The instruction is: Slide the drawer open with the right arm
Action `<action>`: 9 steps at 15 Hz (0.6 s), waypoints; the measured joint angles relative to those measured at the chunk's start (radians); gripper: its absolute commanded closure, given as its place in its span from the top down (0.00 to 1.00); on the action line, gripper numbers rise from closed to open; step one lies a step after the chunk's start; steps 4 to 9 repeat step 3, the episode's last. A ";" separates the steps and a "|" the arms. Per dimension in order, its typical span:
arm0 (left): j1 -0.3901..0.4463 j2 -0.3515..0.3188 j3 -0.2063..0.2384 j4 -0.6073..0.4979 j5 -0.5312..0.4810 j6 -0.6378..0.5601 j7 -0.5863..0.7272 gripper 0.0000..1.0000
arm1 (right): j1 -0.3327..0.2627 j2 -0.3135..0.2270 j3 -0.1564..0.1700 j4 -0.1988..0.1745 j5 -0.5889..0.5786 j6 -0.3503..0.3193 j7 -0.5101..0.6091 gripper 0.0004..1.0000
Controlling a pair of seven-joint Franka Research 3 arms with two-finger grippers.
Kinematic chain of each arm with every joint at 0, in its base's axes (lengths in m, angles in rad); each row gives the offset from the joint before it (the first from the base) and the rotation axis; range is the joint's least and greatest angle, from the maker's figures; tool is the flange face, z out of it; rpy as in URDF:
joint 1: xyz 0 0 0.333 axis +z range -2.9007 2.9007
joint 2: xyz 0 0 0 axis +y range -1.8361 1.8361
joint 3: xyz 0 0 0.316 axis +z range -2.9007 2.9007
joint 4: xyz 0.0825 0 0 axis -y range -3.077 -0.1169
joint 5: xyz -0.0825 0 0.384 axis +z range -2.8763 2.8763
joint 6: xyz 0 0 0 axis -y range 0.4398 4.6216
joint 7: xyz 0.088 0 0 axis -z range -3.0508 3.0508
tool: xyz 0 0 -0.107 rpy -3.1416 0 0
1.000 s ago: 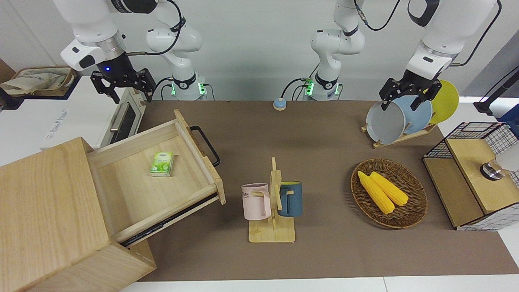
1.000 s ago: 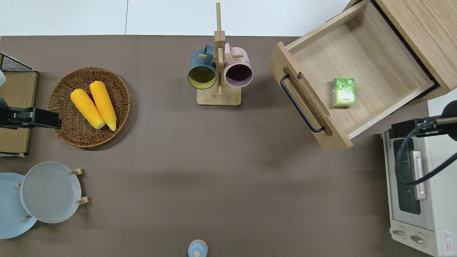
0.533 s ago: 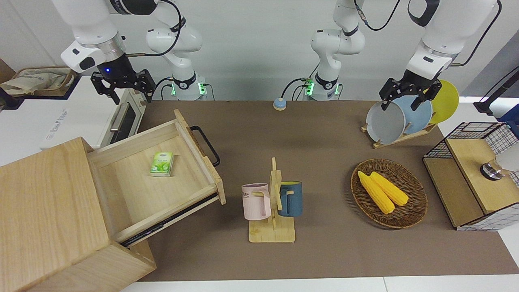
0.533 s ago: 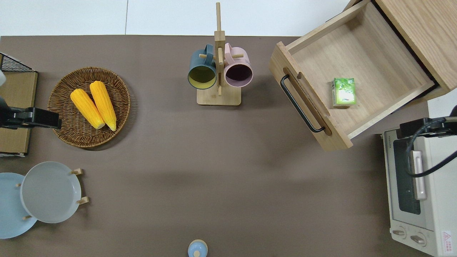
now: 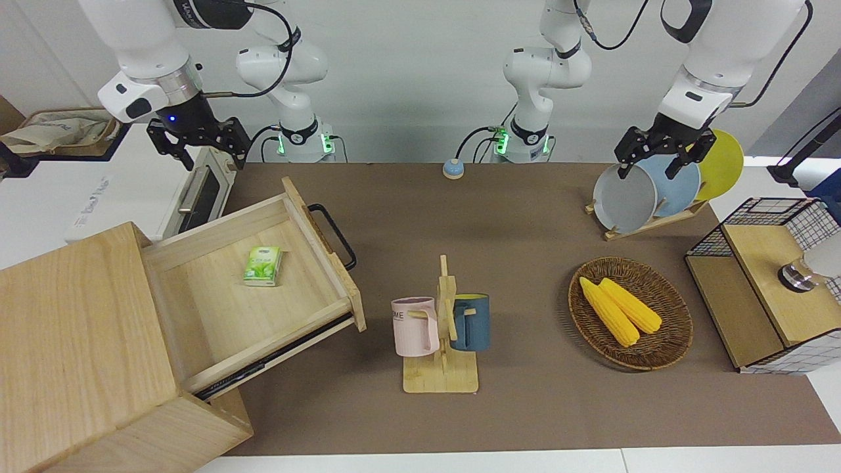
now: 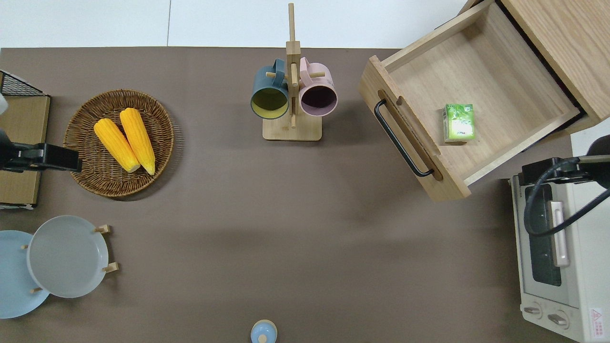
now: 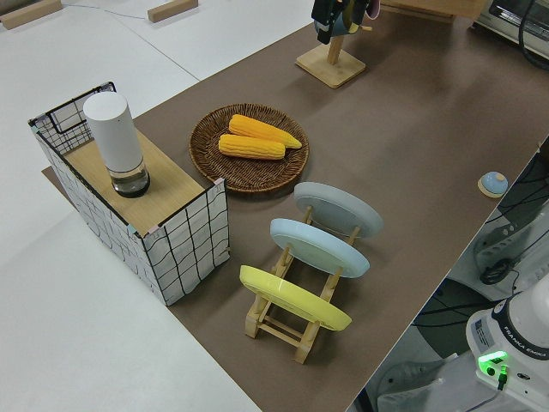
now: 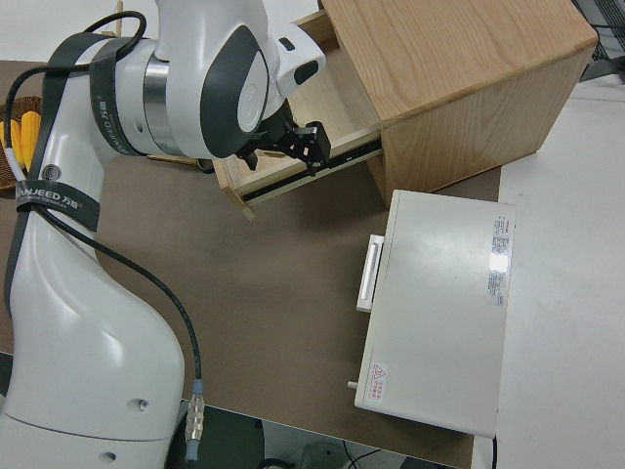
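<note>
The light-wood drawer (image 5: 217,315) stands pulled far out of the pale wooden cabinet (image 5: 72,328), its black bar handle (image 5: 334,233) pointing toward the table's middle. A small green packet (image 5: 263,265) lies on the drawer floor (image 6: 500,81). My right gripper (image 5: 200,148), blue light at its wrist, hangs open in the air over the corner of the toaster oven (image 6: 553,247) closest to the drawer, and holds nothing. It touches neither the drawer nor the handle (image 6: 400,140). The left arm is parked, its gripper (image 5: 654,163) open.
A mug rack (image 5: 441,328) with a pink and a blue mug stands mid-table. Toward the left arm's end are a wicker basket (image 5: 663,348) with two corn cobs, a plate rack (image 5: 657,190) and a wire-mesh shelf unit (image 5: 769,289). A small blue button (image 5: 453,169) sits near the arm bases.
My right gripper has stayed in place over the toaster oven, still open. The drawer, the packet and the left arm have not moved.
</note>
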 measured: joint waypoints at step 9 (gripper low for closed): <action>0.000 0.000 0.000 0.000 0.000 0.000 0.000 1.00 | 0.000 0.002 -0.001 0.000 0.000 0.000 0.000 0.99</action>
